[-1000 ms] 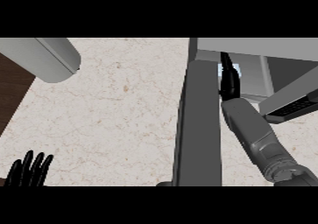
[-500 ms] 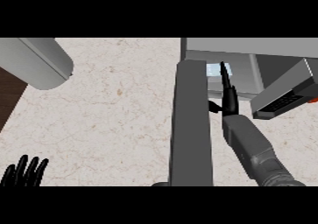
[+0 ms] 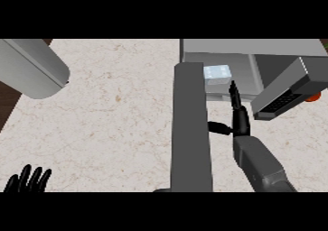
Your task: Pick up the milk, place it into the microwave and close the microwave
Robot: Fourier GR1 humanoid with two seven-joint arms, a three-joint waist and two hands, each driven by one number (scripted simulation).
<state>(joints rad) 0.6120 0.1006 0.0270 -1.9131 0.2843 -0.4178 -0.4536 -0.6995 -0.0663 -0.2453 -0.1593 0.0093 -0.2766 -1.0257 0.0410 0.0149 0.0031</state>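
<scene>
Milk (image 3: 217, 73) shows in the head view at about 1 o'clock from the picture's middle, a small pale box with a bluish top, standing in the mouth of the microwave (image 3: 253, 47) just beside the far end of the door (image 3: 190, 135); no hand touches it; the door stands open and is seen edge-on, a long grey slab running from 12 o'clock down to 6 o'clock across the speckled counter (image 3: 113, 117); the right hand (image 3: 238, 115) lies at 3 o'clock of the door, close beside it, its fingers (image 3: 233, 92) straight and together, pointing toward 12 o'clock at the microwave's opening, with the thumb (image 3: 219, 128) spread out toward 9 o'clock, reaching to the door's face or just short of it; this hand holds nothing, and its fingertips end just short of the milk, at the milk's 5 o'clock; the grey right forearm (image 3: 260, 164) comes in from 5 o'clock; a slanted grey panel (image 3: 289, 92) with a dark key pad sits at 2 o'clock, with a small orange thing (image 3: 315, 96) at its right edge; a large rounded grey body (image 3: 26, 67) fills the 10 o'clock corner; the left hand (image 3: 29, 180) rests at 7 o'clock, open, fingers up and spread, well apart from everything else
</scene>
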